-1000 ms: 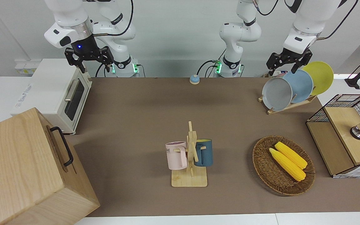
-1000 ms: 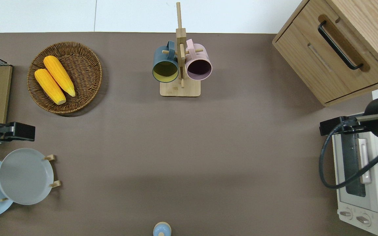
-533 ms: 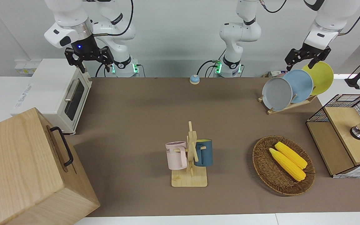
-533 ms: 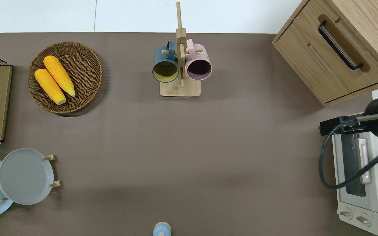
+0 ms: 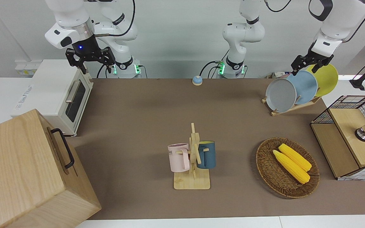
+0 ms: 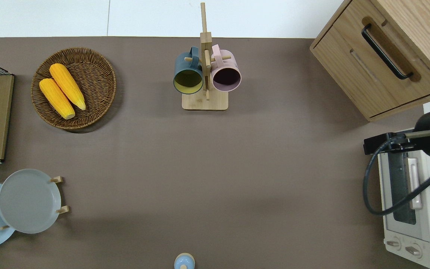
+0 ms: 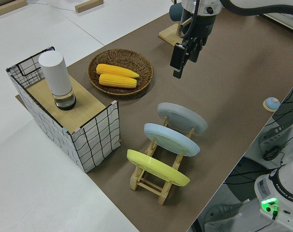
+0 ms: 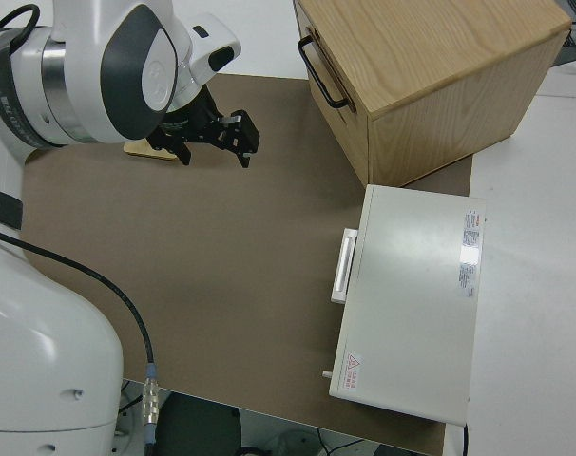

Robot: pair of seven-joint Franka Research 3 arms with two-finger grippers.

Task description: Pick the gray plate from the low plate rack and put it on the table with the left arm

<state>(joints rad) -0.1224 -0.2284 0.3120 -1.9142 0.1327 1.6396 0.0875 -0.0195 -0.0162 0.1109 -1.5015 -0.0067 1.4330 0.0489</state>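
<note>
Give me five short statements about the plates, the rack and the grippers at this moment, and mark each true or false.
1. The gray plate stands in the low plate rack. True.
2. The left gripper holds the gray plate. False: it is up in the air, open and empty, clear of the plates.
3. Three plates stand in the rack: gray, light-blue plate and yellow plate. True.
4. The wicker basket holds two mugs. False: it holds two corn cobs; the mugs hang on the mug stand.
5. The right gripper carries a plate. False: that arm is parked, its gripper open.
</note>
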